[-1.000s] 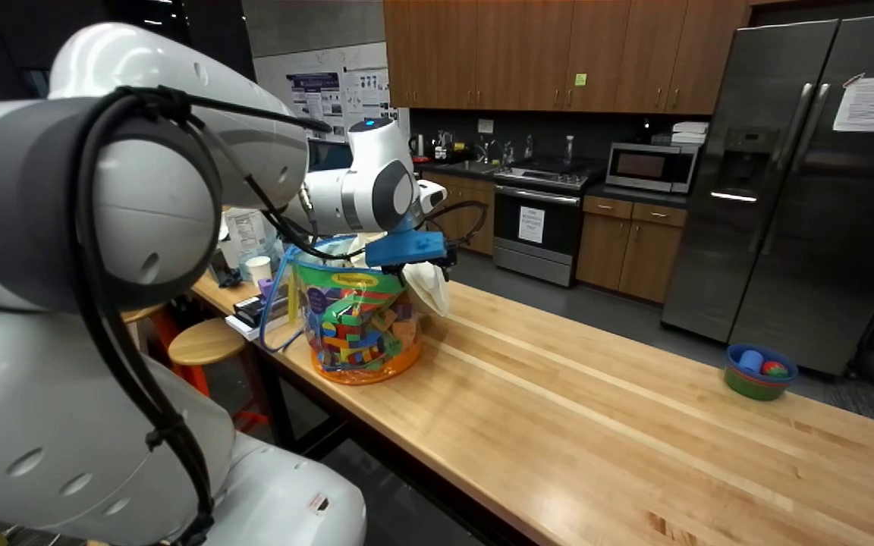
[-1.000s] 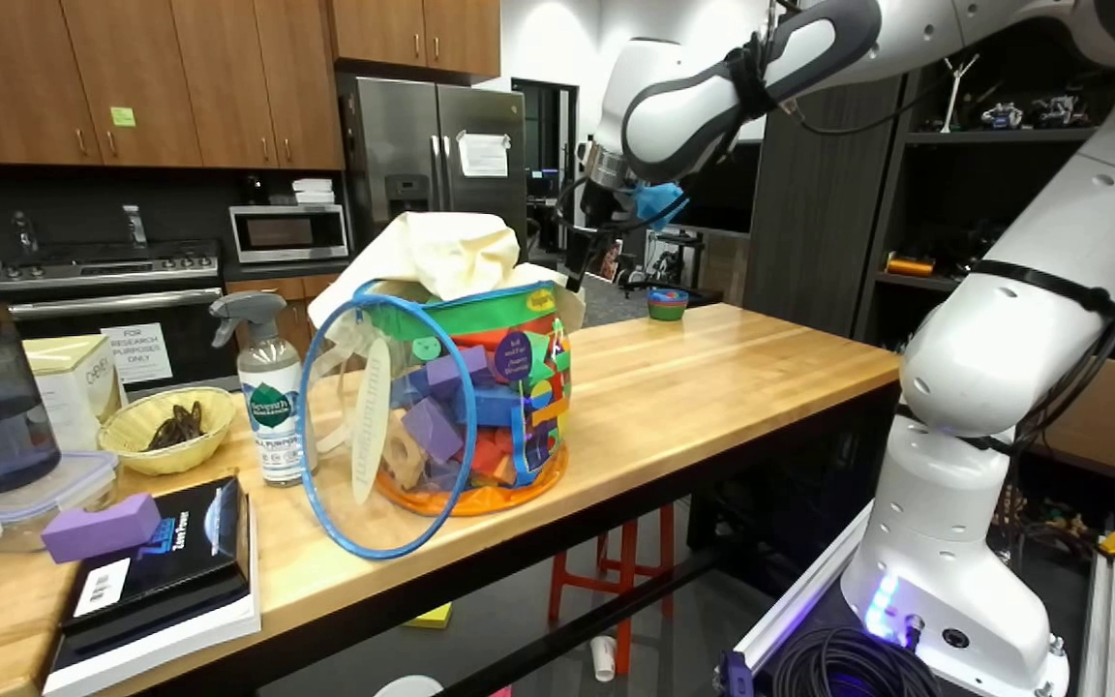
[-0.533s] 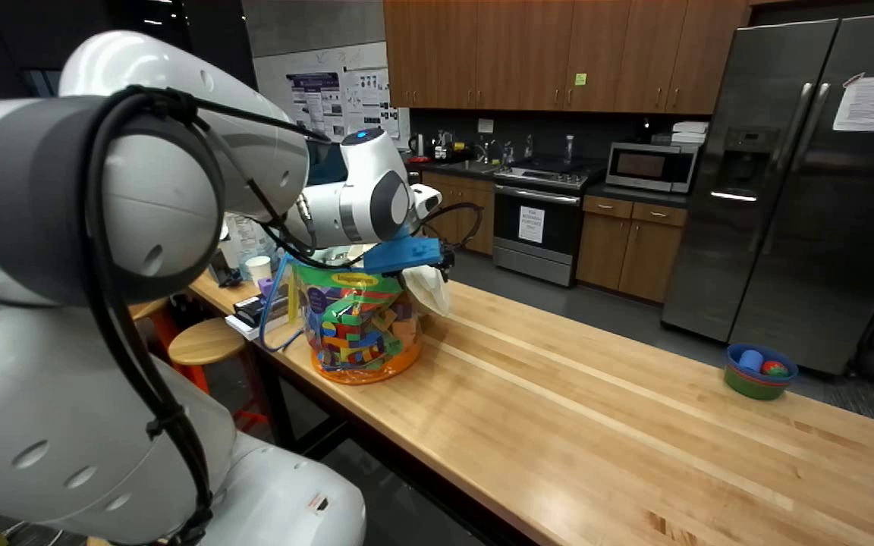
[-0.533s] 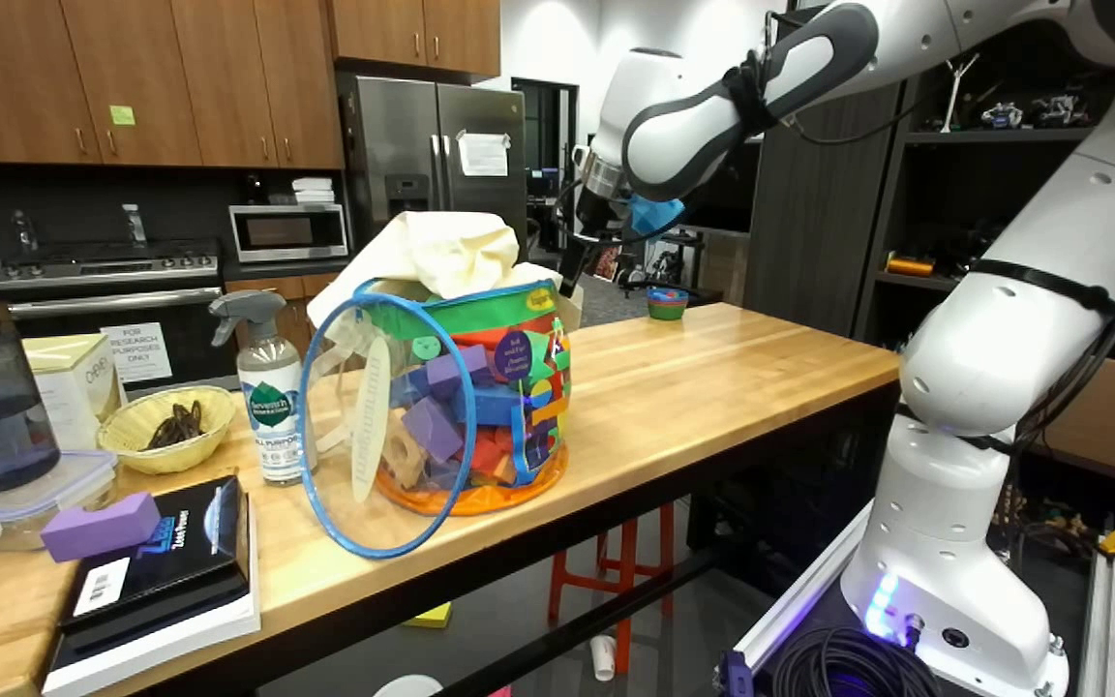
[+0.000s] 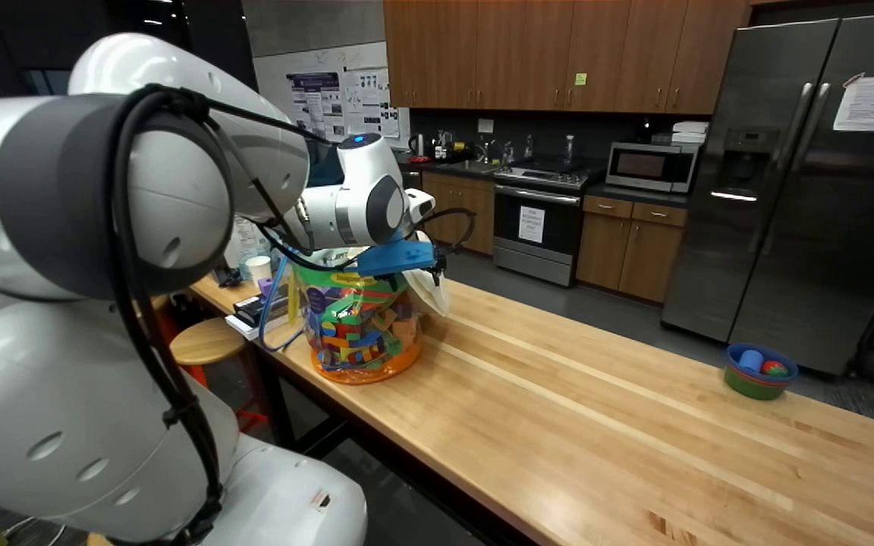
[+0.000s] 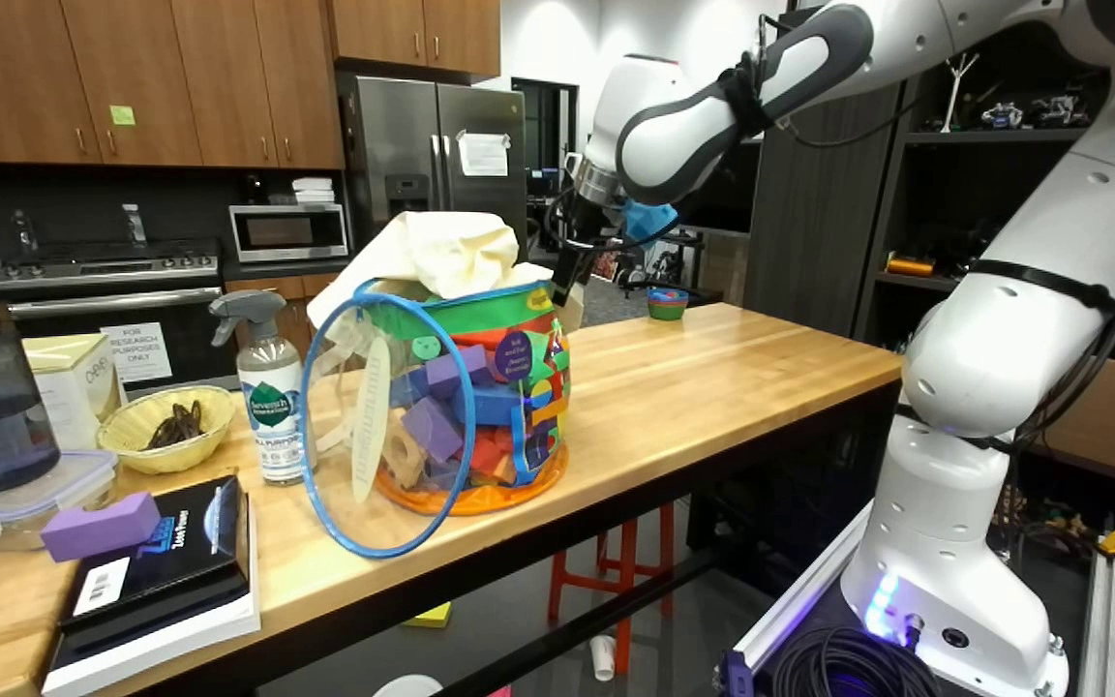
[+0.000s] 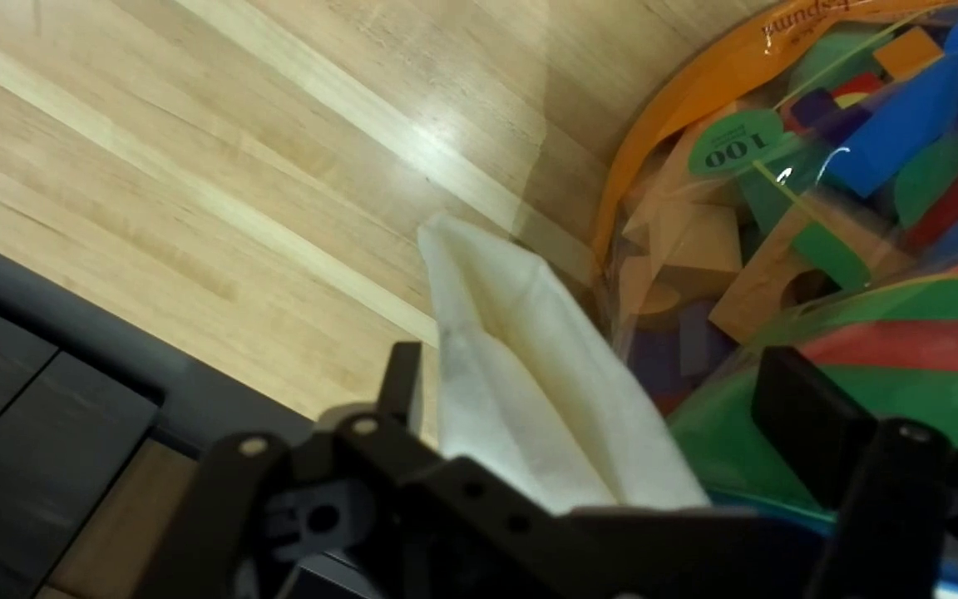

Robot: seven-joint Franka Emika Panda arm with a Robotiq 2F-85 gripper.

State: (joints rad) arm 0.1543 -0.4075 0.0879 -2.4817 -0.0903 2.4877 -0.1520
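Sank slightly lower, my empty jaws spread wide, draped cream cloth [image 7: 533,399] showing between. Guessing I'm lining up; next calls for easing down, then pinching.

A: how's the arm [image 6: 988,310] posed?
B: in an exterior view its base [image 6: 954,571] is bolted down on the right, links climb up, fold over, then reach left. wrist [image 6: 604,184] angles down, leaning a bit left.
A: and the gripper [image 7: 591,358]?
B: fingers [image 7: 816,420] spread wide, nothing pinched, tips lower than the wrist.
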